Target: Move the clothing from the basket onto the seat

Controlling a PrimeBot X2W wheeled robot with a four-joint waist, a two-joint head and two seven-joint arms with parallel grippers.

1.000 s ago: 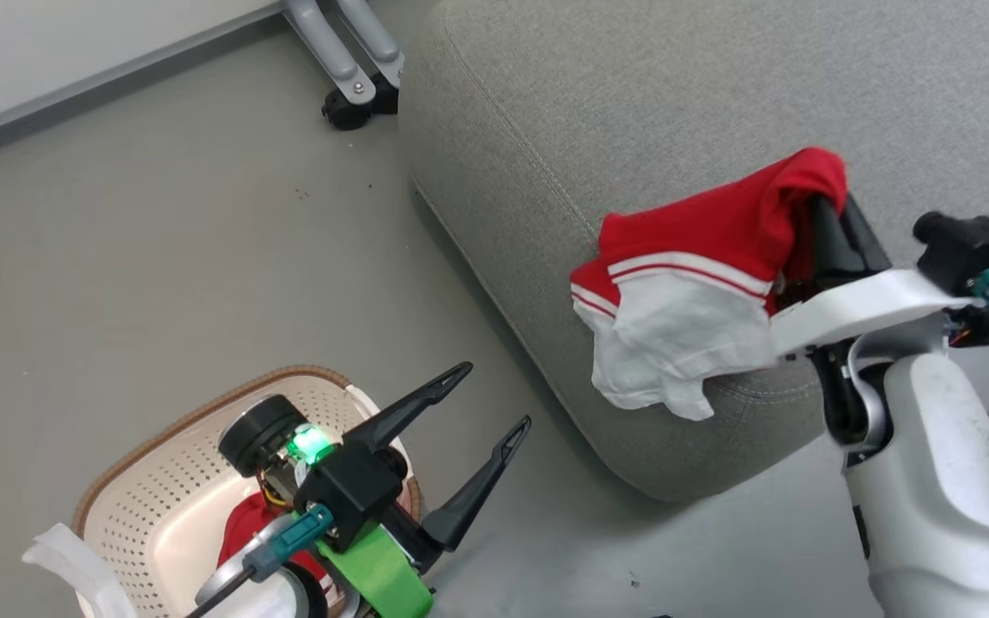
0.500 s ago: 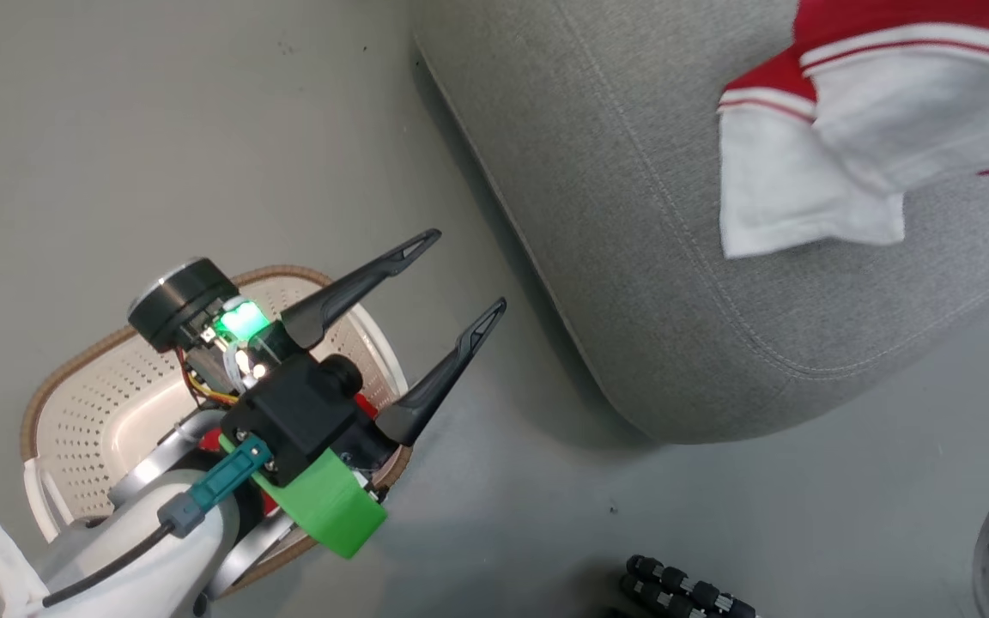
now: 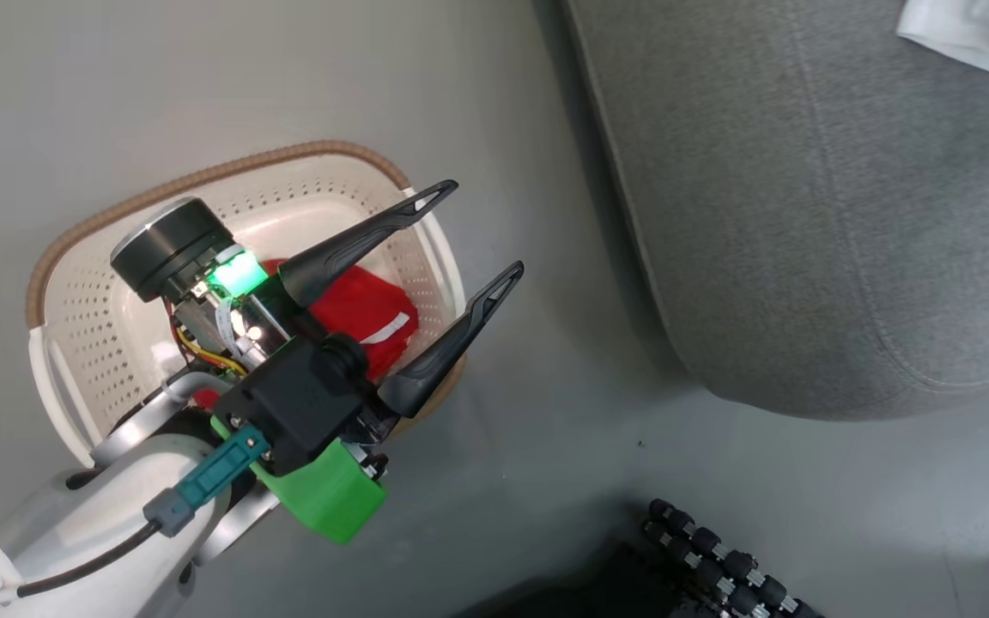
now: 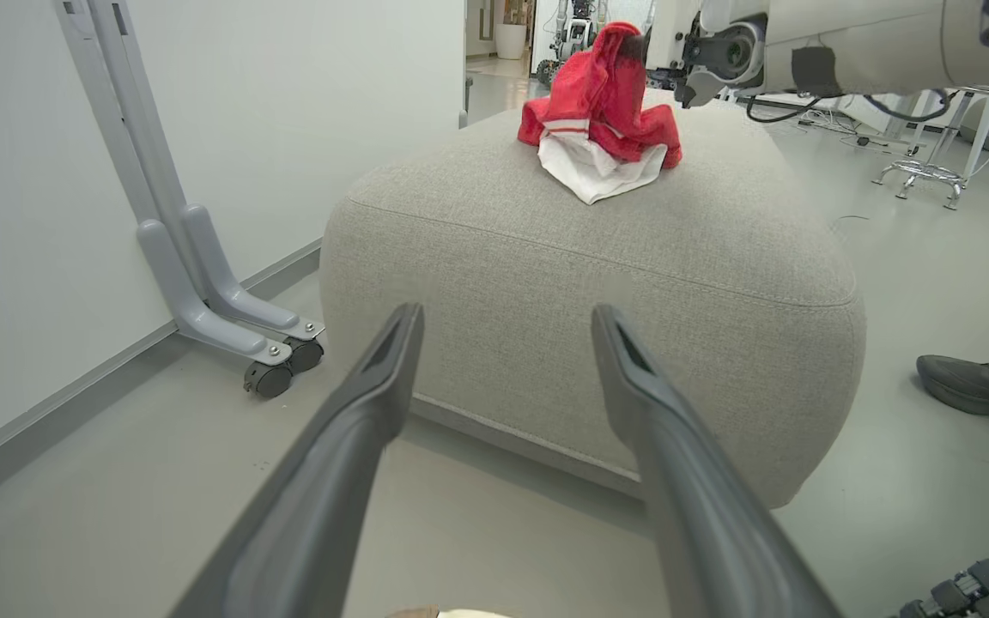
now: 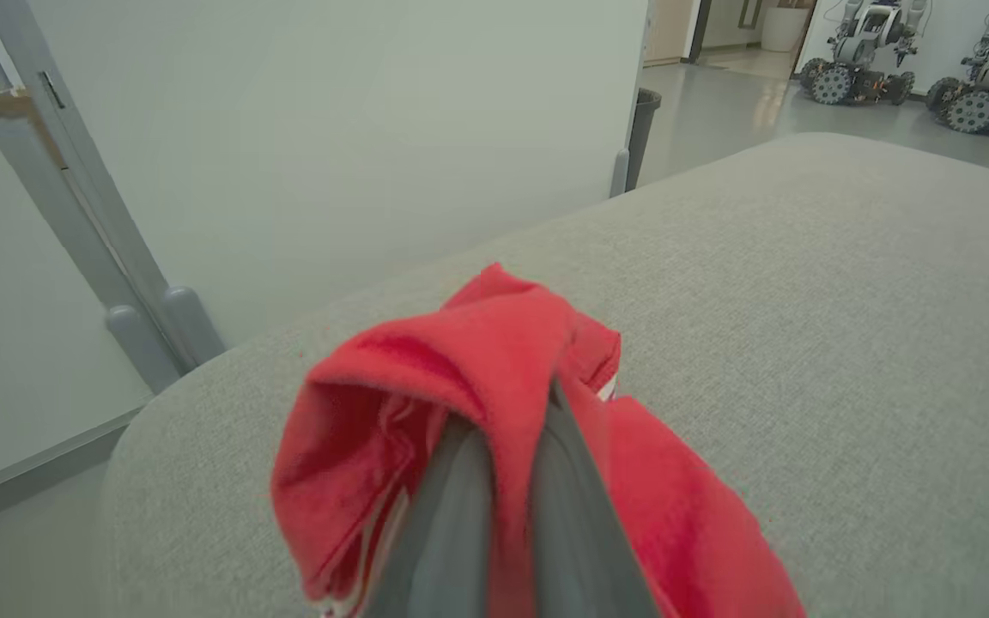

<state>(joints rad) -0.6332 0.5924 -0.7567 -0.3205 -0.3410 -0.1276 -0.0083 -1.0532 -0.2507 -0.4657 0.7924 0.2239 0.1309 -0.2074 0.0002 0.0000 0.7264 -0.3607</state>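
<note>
Left gripper (image 3: 486, 227): jaws wide apart, nothing between them, fingers pointing to the upper right in the head view.
Left wrist (image 3: 306, 412): black block with a green bracket (image 3: 327, 502) and a lit green light.
Left forearm (image 3: 74, 532): pale, rising from the lower left corner.
Right gripper (image 5: 516, 429): fingers pressed together, pinching clothing (image 5: 391, 386) draped over their tips.
Right forearm (image 4: 872, 43): pale, roughly level in the left wrist view.

Basket (image 3: 91, 300) was cream, dotted all over with small holes, rim brown and woven-looking. First garment (image 3: 357, 309) was bright red with one white stripe. Second garment (image 4: 602, 112) was red, with red-striped white trim and white lining. Seat (image 4: 597, 283) was plain grey weave. Left gripper (image 3: 484, 227) was black, its mount bright green. Floor (image 3: 203, 69) was pale grey.
</note>
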